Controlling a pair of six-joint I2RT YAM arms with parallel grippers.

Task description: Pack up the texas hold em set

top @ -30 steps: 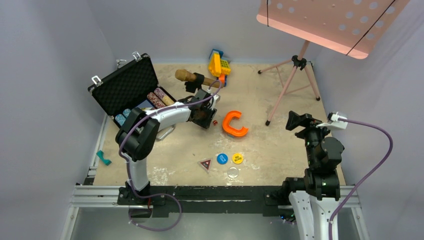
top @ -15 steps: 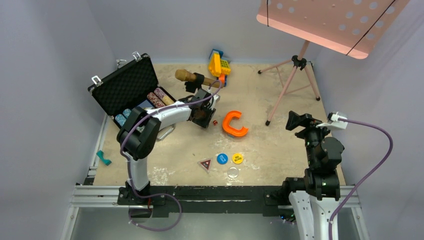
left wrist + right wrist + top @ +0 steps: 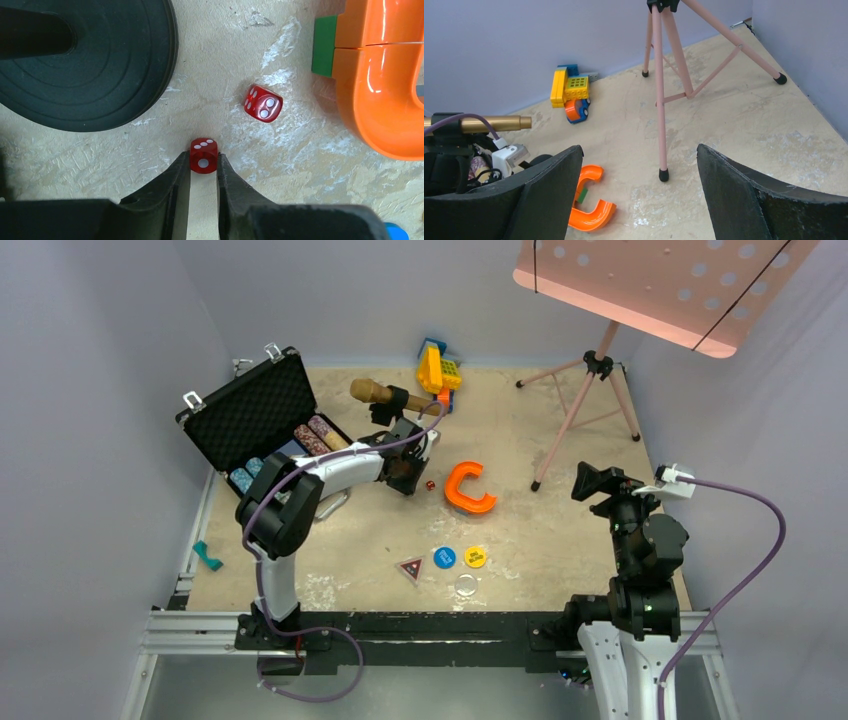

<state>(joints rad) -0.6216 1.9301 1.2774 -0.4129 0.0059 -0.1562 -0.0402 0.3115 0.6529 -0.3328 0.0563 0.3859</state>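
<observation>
We're over a beige table, scuffed and streaked with white scratches, boxed in by plain lavender walls. A pink music stand leans in at the far right, its tripod feet planted on the surface. At the far left sits the black case, lid up, with poker chip rows lying in its tray.

Now the left gripper, out at mid-table just beside the case. Its jaws are nearly together, and a red die is pinched at the very fingertips, touching both, one pip facing up. Whether it has left the table, I cannot tell. A second red die lies free just beyond and to the right, near the orange C-shaped piece. A black round disc fills the far left of the wrist view.

Near the front edge and well apart from the claw, the triangular button, blue button and yellow button lie in a row.

The right gripper hangs above the right side of the table, jaws spread wide, holding nothing.
</observation>
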